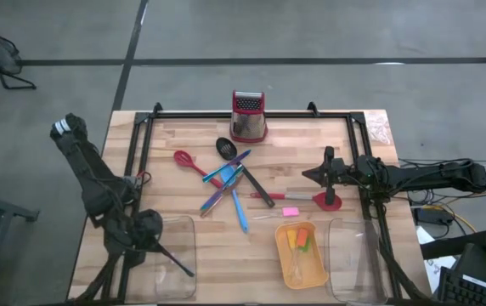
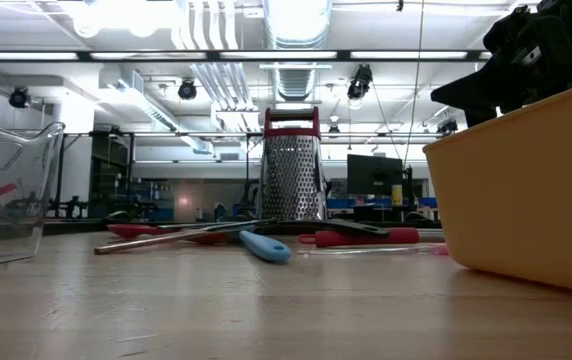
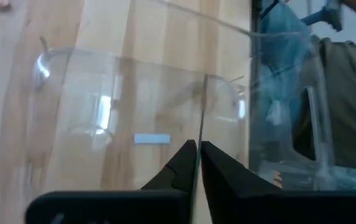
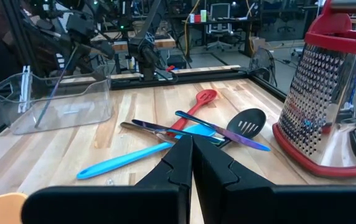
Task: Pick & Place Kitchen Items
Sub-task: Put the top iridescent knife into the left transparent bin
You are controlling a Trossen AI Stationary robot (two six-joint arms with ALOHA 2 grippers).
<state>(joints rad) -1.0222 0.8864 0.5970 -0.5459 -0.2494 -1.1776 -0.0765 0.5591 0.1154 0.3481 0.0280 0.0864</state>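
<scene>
My left gripper [image 1: 156,245] hangs over the clear tray [image 1: 175,223] at the near left, shut on a thin dark stick [image 1: 179,263] that slants down into the tray. My right gripper [image 4: 192,146] is shut on nothing and held level above the table right of centre [image 1: 309,175]. Mid-table lies a heap of utensils: a red spoon [image 1: 187,161], a black slotted spoon [image 1: 226,147], a blue spatula [image 1: 240,212] and purple sticks [image 1: 213,200]. A red spatula [image 1: 307,197] and a pink piece [image 1: 290,211] lie beside them. My left gripper pinches the thin stick's upper end [image 3: 201,138] between its two fingertips. The fingers slant down from above, and the stick runs on along them past the tips. Its free end [image 4: 39,118] hangs low inside the clear tray; whether it touches the floor I cannot tell.
A metal grater with a red top [image 1: 248,116] stands at the far middle. An orange tray [image 1: 315,272] with orange and green pieces sits near centre-right, with a second clear tray [image 1: 355,255] beside it. Black rails [image 1: 141,144] frame the table.
</scene>
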